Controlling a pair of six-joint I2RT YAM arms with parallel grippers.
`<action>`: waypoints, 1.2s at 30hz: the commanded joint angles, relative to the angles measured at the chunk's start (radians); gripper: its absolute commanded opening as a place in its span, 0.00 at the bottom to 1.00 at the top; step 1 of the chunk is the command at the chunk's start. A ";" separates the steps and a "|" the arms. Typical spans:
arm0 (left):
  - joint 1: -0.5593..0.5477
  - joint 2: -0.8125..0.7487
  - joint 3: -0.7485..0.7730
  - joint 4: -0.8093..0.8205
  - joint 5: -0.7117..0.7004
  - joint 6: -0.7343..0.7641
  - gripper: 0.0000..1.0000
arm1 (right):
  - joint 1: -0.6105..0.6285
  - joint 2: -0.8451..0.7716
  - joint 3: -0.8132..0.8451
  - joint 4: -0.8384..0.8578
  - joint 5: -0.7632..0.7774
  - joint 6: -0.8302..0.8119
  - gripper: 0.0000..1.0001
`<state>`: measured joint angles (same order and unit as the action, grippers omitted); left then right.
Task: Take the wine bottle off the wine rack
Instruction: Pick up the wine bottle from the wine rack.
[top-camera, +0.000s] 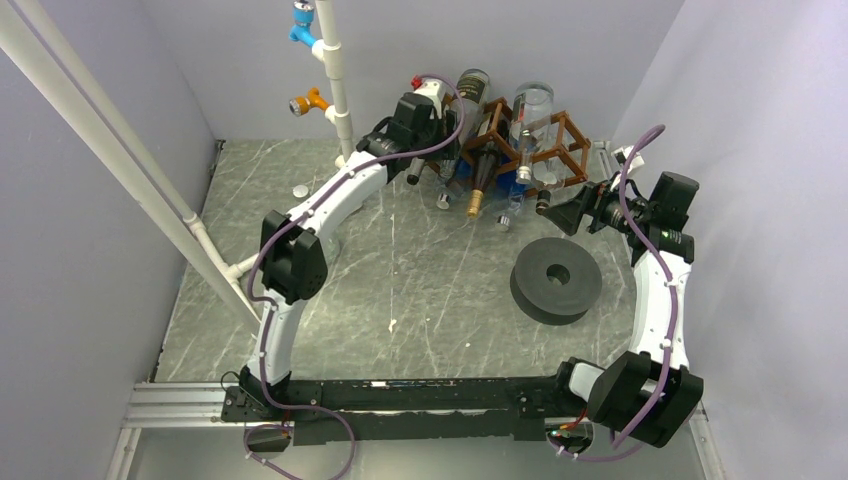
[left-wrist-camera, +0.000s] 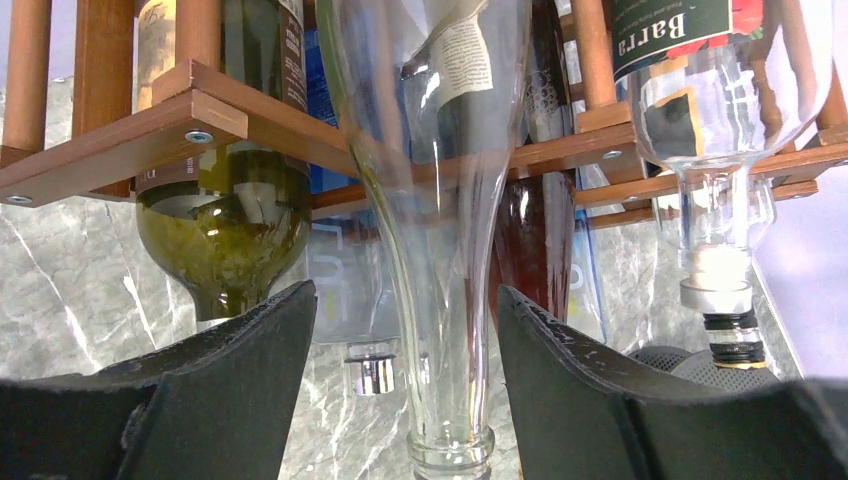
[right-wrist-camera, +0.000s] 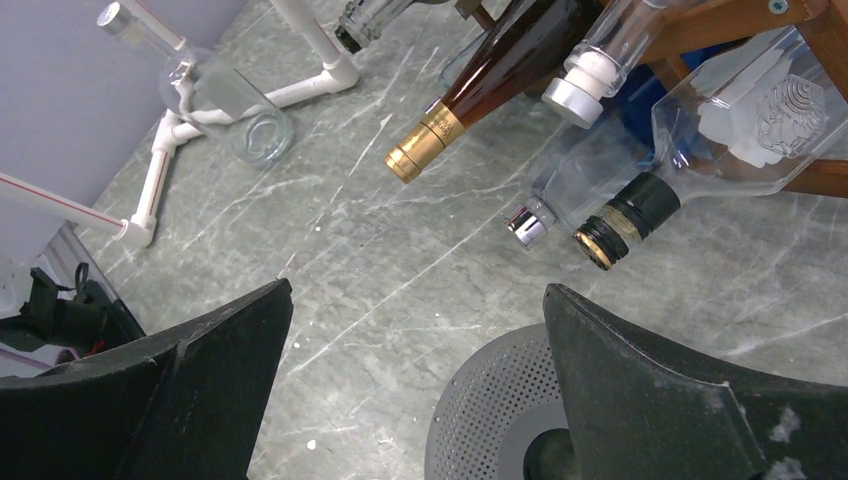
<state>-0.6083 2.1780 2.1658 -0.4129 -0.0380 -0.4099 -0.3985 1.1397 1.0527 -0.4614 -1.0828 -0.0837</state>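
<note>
Neck of a clear wine bottle (left-wrist-camera: 445, 380) points down out of the wine rack (left-wrist-camera: 200, 110), between the fingers of the left gripper (left-wrist-camera: 403, 295). Those fingers stand wide apart, and neither clearly presses the glass. A green bottle (left-wrist-camera: 225, 230) lies in the next cell. The rack stands at the far edge of the marbled table (right-wrist-camera: 350, 250), by the back wall. The right gripper (right-wrist-camera: 417, 290) is spread wide and holds nothing. It hangs near the rack's right end, above a grey perforated disc (right-wrist-camera: 480, 400), facing an amber bottle (right-wrist-camera: 480, 90).
</note>
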 joint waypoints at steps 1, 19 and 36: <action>-0.001 0.011 0.054 0.040 0.014 -0.022 0.71 | -0.005 -0.011 -0.003 0.043 -0.026 0.005 1.00; 0.005 0.070 0.049 0.072 0.090 -0.069 0.66 | -0.011 -0.013 -0.007 0.047 -0.028 0.011 1.00; 0.036 0.104 0.010 0.150 0.202 -0.160 0.62 | -0.015 -0.011 -0.008 0.049 -0.027 0.013 1.00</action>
<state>-0.5762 2.2608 2.1723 -0.3138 0.1284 -0.5404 -0.4057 1.1397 1.0512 -0.4606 -1.0840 -0.0742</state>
